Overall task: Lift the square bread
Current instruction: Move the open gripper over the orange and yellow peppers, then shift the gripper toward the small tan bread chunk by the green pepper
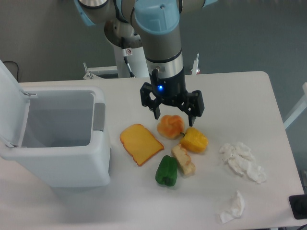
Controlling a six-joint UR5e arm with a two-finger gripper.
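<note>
The square bread (183,160) is a small pale beige chunk with a browner crust. It lies on the white table (240,96), wedged between the green pepper (166,171) and the yellow pepper (194,140). My gripper (174,118) hangs open above the round orange bun (170,126), its fingers on either side of it. That puts it behind and a little left of the bread, and nothing is held between the fingers.
A flat orange-yellow toast slice (140,143) lies left of the bun. An open white bin (57,139) stands at the left. Crumpled white tissues (242,162) and another tissue (233,207) lie at the right, near the front edge.
</note>
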